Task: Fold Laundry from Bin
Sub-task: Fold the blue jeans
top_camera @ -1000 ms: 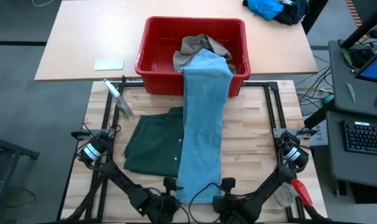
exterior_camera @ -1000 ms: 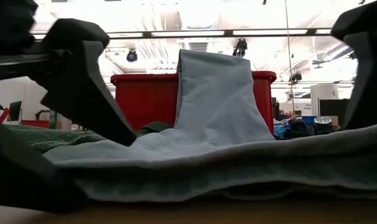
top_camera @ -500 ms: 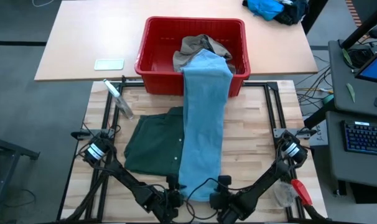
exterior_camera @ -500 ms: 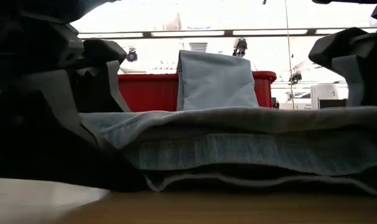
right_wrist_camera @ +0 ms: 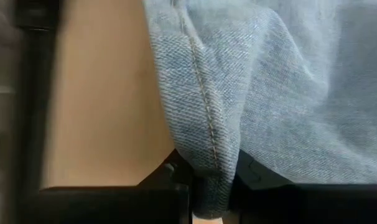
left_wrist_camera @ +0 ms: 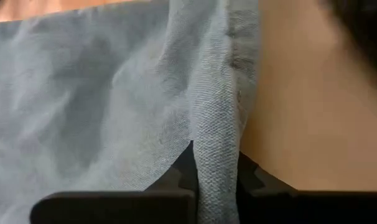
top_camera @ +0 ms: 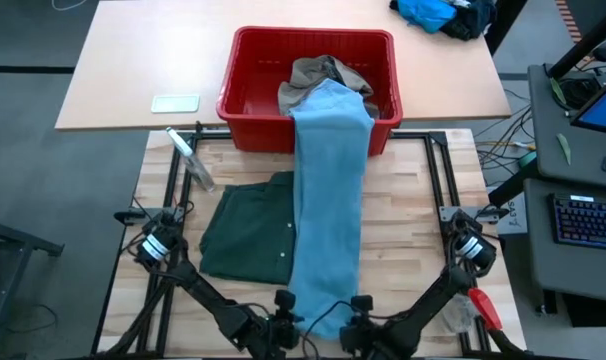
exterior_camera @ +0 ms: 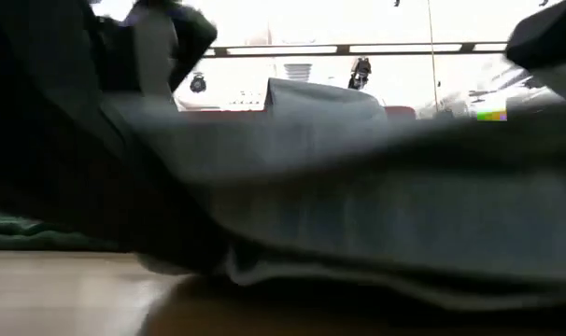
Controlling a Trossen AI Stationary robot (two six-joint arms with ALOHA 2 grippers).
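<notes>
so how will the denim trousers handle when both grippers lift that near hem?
Likely floppy: the light blue denim trousers drape limply over the bin rim. Probably sags between left gripper and right gripper. Far end may drag the khaki piece.

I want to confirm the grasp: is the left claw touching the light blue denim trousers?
Touching. The left wrist view shows the left claw shut on the near hem of the denim trousers, the fabric pinched between its fingers.

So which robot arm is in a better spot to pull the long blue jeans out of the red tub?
Neither alone, probably. The left gripper and right gripper each pinch a corner of the long light blue denim trousers, which still drape over the bright red plastic bin's rim, so both should pull together.
</notes>
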